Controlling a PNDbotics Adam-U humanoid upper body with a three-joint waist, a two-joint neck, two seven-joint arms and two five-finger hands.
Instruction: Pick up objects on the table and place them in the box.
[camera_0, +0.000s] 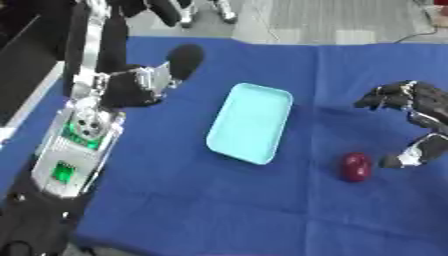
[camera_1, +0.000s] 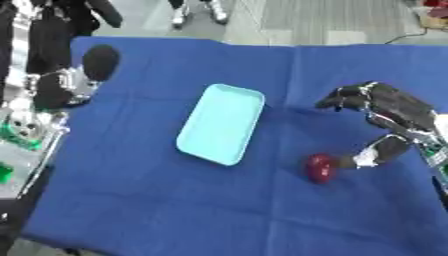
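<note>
In the left eye view, the pale blue box (camera_0: 250, 122) lies empty mid-surface, and the dark red object (camera_0: 355, 166) sits on the blue cloth (camera_0: 219, 200) to its right, so nothing seems placed yet. In the right eye view, the right hand (camera_1: 385, 117) hovers just beside that object, fingers (camera_1: 372, 156) apart and holding nothing; the left hand (camera_1: 98, 62) is raised at far left, and I cannot tell its fingers' state.

Your right hand (camera_1: 385, 120) hangs spread just beside the dark red object (camera_1: 320, 167), thumb nearly touching it, with bare blue table (camera_1: 175, 200) on the object's other sides. Open cloth separates it from the light blue tray (camera_1: 220, 123). Your left hand (camera_0: 144, 82) stands well left of the tray.
</note>
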